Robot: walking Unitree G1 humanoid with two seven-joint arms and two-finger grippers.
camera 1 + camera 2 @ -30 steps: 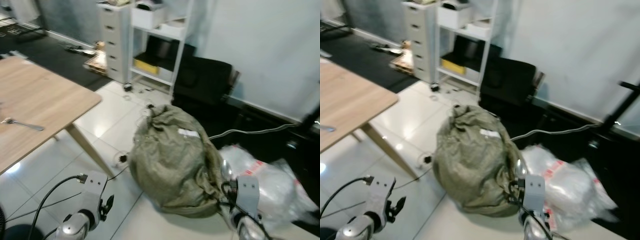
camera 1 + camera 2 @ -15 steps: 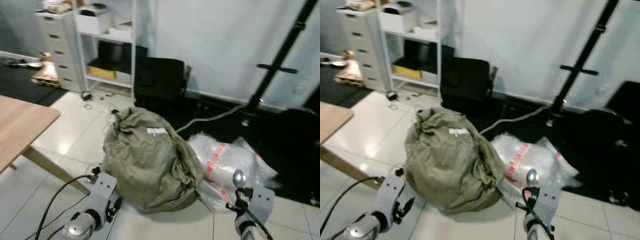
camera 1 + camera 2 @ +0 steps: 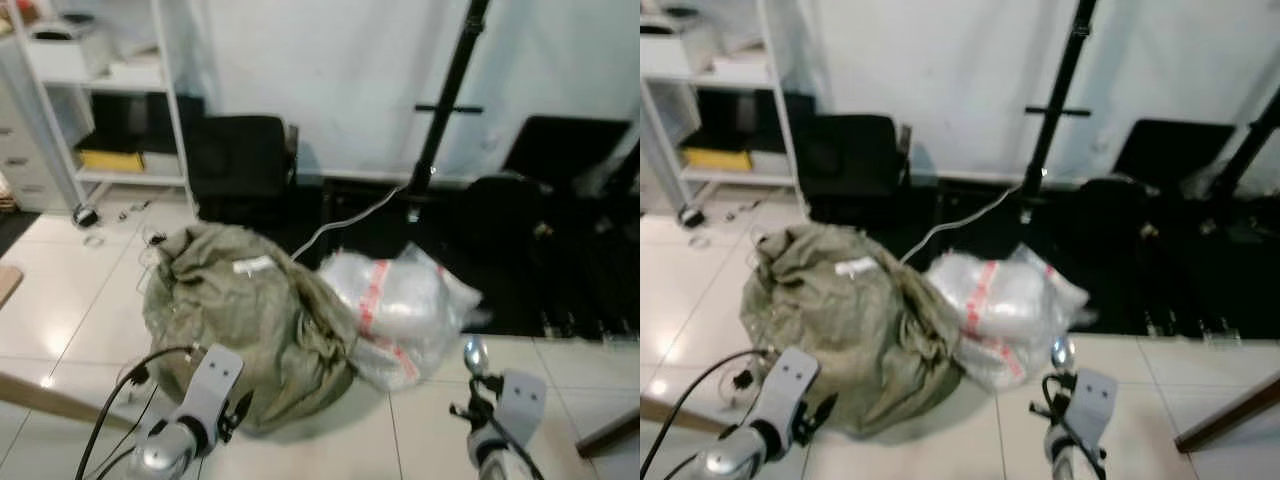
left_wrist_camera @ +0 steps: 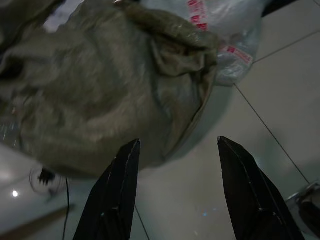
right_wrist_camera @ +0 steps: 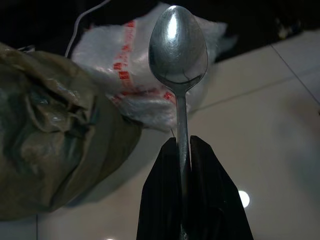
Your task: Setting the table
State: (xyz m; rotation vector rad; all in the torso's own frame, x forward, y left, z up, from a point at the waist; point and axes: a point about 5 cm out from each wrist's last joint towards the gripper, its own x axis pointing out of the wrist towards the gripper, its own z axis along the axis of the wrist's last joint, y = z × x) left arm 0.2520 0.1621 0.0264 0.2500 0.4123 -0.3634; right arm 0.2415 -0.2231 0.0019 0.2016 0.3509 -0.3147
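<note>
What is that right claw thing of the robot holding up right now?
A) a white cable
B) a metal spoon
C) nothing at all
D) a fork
B: the right gripper has its jaws shut on the handle of a metal spoon, whose bowl sticks out past the fingertips.

Silver arms, black cable (image 3: 110, 400), black fingers (image 4: 112, 200)

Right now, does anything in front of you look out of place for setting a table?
Yes. No table is ahead: a lumpy olive sack and a clear plastic bag lie on the floor tiles, with a white cable trailing behind them. The right gripper holds a spoon pointing forward.
</note>
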